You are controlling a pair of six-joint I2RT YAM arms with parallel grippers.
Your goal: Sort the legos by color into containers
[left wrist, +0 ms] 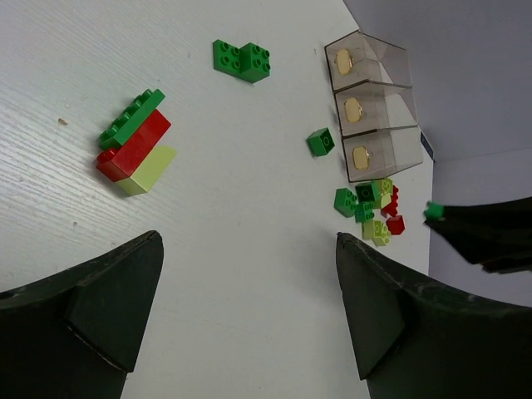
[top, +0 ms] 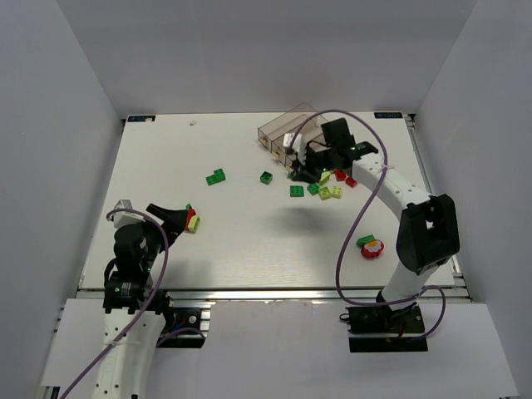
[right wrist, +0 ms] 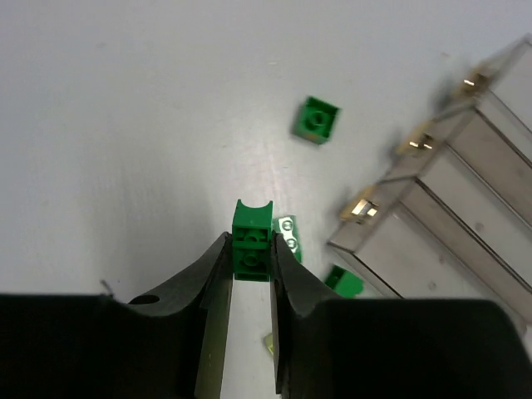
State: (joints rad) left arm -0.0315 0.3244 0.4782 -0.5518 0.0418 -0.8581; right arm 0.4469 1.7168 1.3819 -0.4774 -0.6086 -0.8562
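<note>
Right wrist view: a green brick is clamped by the right gripper beside the far tray, apparently for sorting; left gripper is seen open, empty in the left wrist view.

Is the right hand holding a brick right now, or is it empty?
Holding: the right hand is shut on a dark green brick, pinched between its two fingers.
</note>
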